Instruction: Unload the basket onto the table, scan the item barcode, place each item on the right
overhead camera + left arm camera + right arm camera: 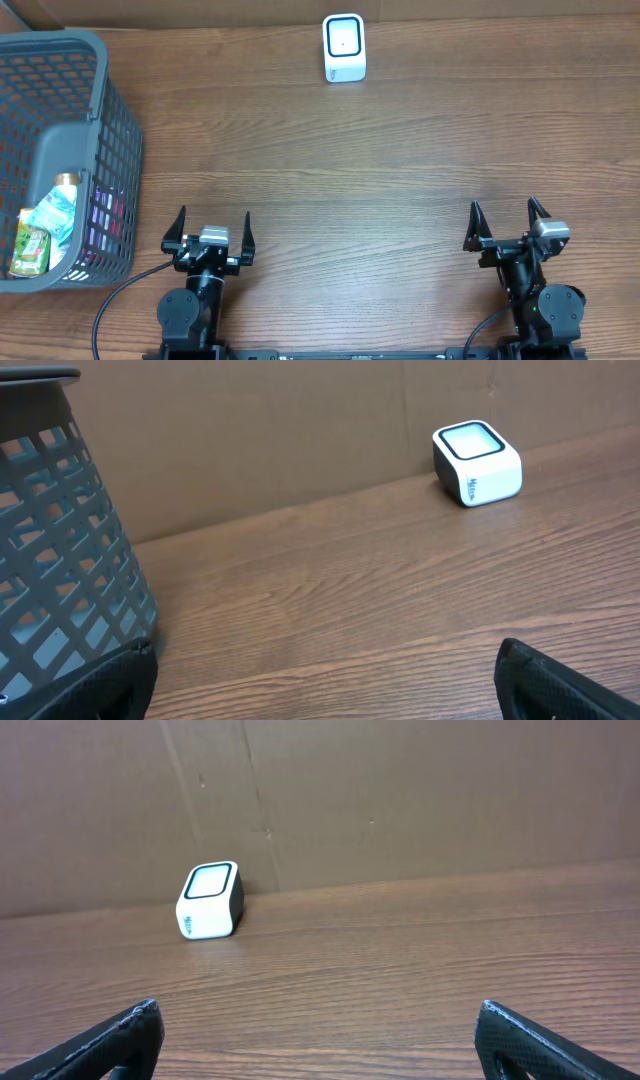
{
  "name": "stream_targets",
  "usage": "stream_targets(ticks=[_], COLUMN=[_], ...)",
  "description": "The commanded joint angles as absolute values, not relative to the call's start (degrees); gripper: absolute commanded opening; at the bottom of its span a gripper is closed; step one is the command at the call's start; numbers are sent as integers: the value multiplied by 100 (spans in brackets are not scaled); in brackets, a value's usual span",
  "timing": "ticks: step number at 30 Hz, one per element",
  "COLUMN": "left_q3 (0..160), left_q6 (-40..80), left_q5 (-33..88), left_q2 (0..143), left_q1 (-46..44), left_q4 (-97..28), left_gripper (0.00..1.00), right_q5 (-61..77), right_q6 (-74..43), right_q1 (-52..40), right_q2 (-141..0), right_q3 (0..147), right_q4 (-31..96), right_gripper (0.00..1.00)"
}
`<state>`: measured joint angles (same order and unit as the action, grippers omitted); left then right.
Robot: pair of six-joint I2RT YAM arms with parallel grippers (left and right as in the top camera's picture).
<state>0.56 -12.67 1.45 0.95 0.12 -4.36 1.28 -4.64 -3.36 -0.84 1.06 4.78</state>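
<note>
From above, the task looks barely begun; the left pincer (pixel 214 213) and the right pincer (pixel 504 205) both sit at the near edge of the table (pixel 350 170), spread wide and grasping nothing; the goods to scan, a green carton (pixel 30 250) and a pale blue pouch (pixel 55 212) among them, lie inside the grey basket (pixel 118 140) at the left, just beside the left pincer; the white scanner (pixel 344 47) stands at the far edge, well apart from both arms. The left wrist view shows the basket's lattice wall close at the left, the scanner far off at the right, and bare wood between its parted fingers (pixel 565 685). The right wrist view shows only the scanner against the cardboard backdrop, with nothing between its released tips. By my reading every step is left: reaching into the basket, lifting one thing out, and turning its barcode toward the scanner's window.
</note>
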Motion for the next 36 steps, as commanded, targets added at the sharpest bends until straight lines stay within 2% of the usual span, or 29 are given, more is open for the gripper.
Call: stream_targets(ticks=[1,15,19,22,26,36], left_q3=[27,27,27,27,27,217], left_q6=[-1417,-1531,-1378,-1361,-873,-248], left_q5=[106,95,836,805,1210,1212], left_q2=[27,27,27,30,30,43], left_q1=[45,45,36,36,36,36], left_q4=[-445,-355,-373,-368,-316,-471], left_gripper=[100,99,100,100,100,100], right_q5=[158,158,158,161,408,1293], right_q6=[-445,-445,-445,-445,-469,-467], right_q1=[-296,-296,-296,-296,-298,-298], right_q2=[-16,-16,-16,-16,-16,-16], right_q3=[45,45,45,45,45,49], right_q4=[458,434,458,456,436,117], right_gripper=[100,100,100,100,100,100])
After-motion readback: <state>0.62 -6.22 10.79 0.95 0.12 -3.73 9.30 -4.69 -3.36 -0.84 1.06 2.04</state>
